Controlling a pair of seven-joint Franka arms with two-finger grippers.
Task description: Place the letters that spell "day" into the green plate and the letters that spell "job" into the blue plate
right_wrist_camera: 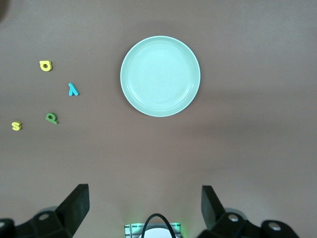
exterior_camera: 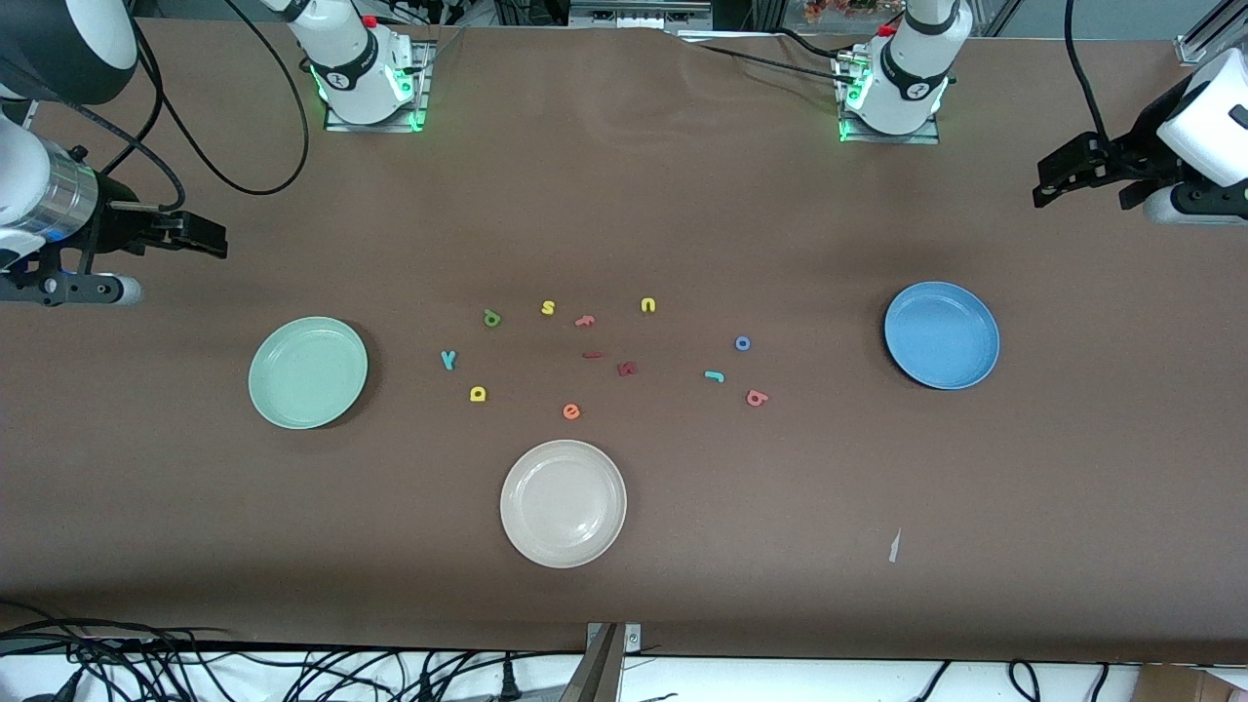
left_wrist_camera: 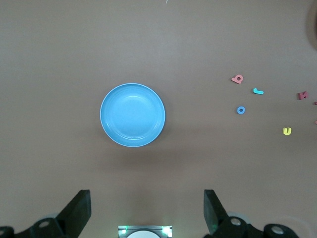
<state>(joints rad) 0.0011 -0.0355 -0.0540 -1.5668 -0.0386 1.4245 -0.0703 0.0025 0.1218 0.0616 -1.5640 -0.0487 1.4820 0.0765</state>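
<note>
Front view: cream plate [exterior_camera: 563, 503] near orange "e" [exterior_camera: 571, 411].

the table [exterior_camera: 682, 214] wears a matt brown covering, smooth but for faint creases near the arm bases. the green plate [exterior_camera: 308, 371], the blue plate [exterior_camera: 942, 334] and the cream plate [exterior_camera: 564, 503] all look like smooth glossy plastic, each catching a soft sheen. around the cream plate, the small letters look matt and spongy, like foam: the yellow d [exterior_camera: 478, 394], the teal j [exterior_camera: 715, 376], the salmon b [exterior_camera: 757, 397]. the arm shells are glossy white plastic; the gripper fingers [left_wrist_camera: 79, 210] matt black.
</note>
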